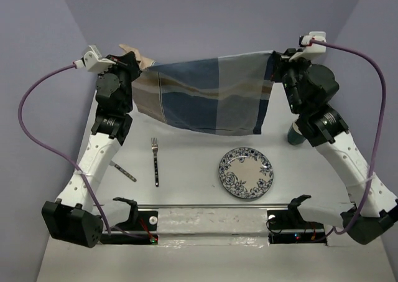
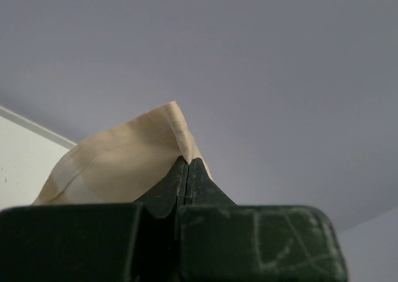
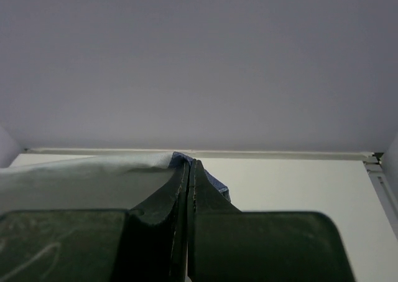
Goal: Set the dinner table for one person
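A blue-and-tan striped placemat (image 1: pixel 208 95) hangs stretched in the air between both grippers, above the far part of the white dinner table (image 1: pixel 193 154). My left gripper (image 1: pixel 138 63) is shut on its tan left corner (image 2: pixel 124 160). My right gripper (image 1: pixel 275 59) is shut on its blue right corner (image 3: pixel 214 181). A blue-patterned plate (image 1: pixel 245 172) lies on the table at the near right. A fork (image 1: pixel 155 160) lies to its left. A knife (image 1: pixel 123 171) lies partly under the left arm.
A dark teal cup (image 1: pixel 295 134) stands at the right, mostly hidden behind the right arm. Grey walls close in the table at the back and sides. The arm bases and a mounting rail (image 1: pixel 211 220) run along the near edge.
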### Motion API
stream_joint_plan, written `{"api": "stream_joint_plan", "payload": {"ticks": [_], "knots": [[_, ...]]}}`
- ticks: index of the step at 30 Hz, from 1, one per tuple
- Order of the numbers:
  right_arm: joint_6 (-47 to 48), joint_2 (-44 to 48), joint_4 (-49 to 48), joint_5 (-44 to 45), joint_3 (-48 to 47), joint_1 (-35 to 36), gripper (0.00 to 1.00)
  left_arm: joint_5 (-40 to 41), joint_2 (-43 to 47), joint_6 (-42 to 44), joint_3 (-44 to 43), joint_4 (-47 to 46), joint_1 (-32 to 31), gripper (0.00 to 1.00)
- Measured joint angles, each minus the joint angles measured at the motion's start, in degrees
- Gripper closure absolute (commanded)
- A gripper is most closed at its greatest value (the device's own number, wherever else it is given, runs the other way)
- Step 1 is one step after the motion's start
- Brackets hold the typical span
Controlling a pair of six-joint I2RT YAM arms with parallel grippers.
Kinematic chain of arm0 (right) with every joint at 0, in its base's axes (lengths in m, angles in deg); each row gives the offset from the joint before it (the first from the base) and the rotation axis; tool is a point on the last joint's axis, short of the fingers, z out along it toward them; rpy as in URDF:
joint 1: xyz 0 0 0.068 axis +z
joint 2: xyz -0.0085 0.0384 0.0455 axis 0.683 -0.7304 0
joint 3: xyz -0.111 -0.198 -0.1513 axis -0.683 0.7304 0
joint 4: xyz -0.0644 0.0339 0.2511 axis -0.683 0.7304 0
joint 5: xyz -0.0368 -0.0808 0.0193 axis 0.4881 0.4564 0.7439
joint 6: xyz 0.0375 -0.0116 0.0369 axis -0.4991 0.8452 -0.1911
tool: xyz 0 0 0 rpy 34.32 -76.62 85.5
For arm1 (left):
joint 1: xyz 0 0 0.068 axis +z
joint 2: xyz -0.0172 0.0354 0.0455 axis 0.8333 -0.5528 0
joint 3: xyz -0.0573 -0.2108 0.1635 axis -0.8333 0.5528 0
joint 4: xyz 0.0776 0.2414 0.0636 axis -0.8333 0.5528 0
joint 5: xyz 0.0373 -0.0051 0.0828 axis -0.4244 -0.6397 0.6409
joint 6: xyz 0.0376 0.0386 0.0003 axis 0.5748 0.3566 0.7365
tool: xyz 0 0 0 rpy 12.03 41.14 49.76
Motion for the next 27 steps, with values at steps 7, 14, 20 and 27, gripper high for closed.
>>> {"api": "stream_joint_plan", "payload": {"ticks": [7,14,20,27], "knots": [[0.0,-15.9,-1.4,-5.3,-4.8,-8.8,1.0,-1.7,-11.7,0.3,-6.0,0.7,2.3,1.0],[-0.7,-34.9,4.0,-12.7,-23.4,-16.0,1.0,-5.4,-30.1,0.9,-25.8,7.6,5.9,1.0],[1.4,-37.1,5.4,-14.3,-34.1,-17.9,1.0,-8.5,-32.3,1.3,-32.2,9.9,5.8,1.0],[-0.9,-22.1,-0.3,-16.9,-14.5,-17.8,1.0,-11.0,-23.8,-1.1,-15.6,2.8,5.9,1.0]]}}
